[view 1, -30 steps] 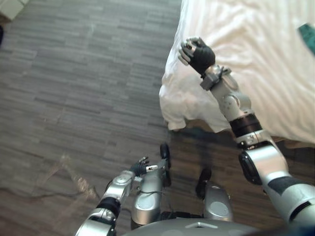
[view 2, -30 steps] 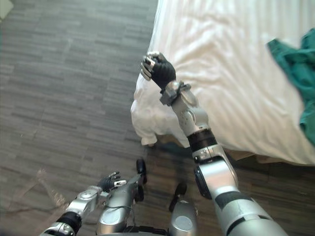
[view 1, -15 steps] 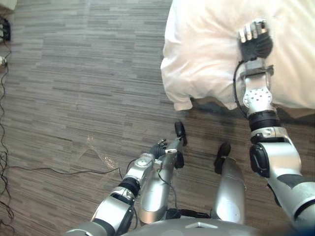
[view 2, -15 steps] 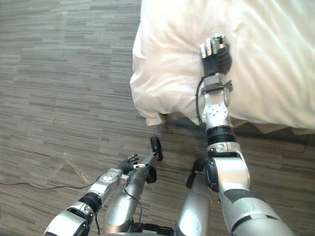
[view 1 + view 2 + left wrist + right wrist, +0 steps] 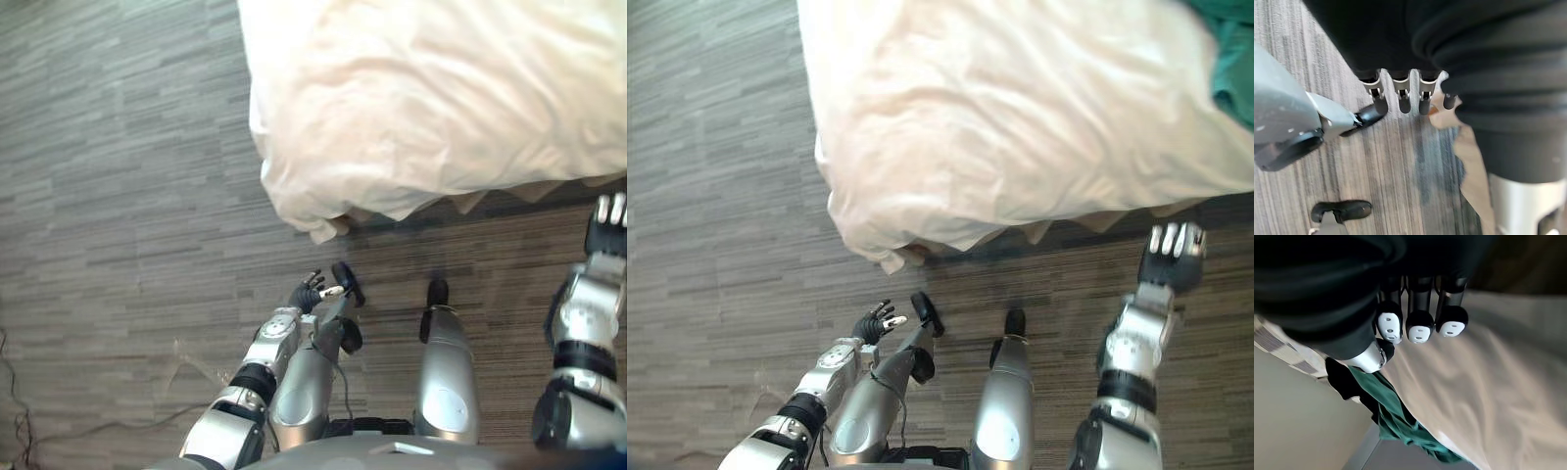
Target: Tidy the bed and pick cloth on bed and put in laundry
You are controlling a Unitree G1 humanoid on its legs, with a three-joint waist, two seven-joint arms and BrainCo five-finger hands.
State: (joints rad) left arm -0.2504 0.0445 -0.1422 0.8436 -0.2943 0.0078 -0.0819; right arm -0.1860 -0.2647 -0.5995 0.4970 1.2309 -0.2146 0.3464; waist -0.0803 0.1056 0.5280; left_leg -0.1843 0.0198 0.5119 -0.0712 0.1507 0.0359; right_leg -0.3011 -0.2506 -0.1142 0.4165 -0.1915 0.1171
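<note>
Floor, grey covering of narrow staggered strips: running in the head views from 11 o'clock down the left side to 6 o'clock, spreading across the lower half and turning darker and browner toward 3 o'clock. Pale streak, faint and forked: lying on the floor at about 7 o'clock. Checked panel, cream and brown squares, and plain beige surface: showing in the right wrist view, meeting edge to edge.
</note>
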